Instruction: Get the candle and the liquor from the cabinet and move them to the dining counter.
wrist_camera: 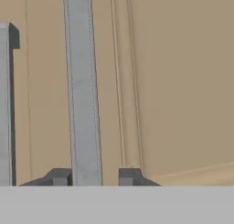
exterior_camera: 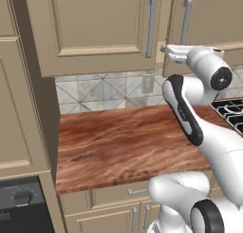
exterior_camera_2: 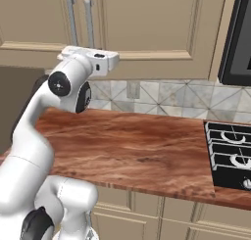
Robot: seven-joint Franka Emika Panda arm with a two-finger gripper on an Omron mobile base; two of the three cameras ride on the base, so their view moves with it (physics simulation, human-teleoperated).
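I count two cabinet doors (exterior_camera: 99, 27) in front of me, each carrying one silver bar handle, so two handles (exterior_camera: 151, 27) in all. In my hand view both of them run side by side, and my end effector (wrist_camera: 93, 177) has two dark fingertips (wrist_camera: 59, 177), one on either side of a single handle. One wooden countertop (exterior_camera_2: 137, 151) lies beneath. On the tiled wall behind it I see one outlet plate (exterior_camera: 148, 83). One black stove (exterior_camera_2: 228, 156) sits at the countertop's end, and one dark appliance (exterior_camera: 21, 203) stands lower left.
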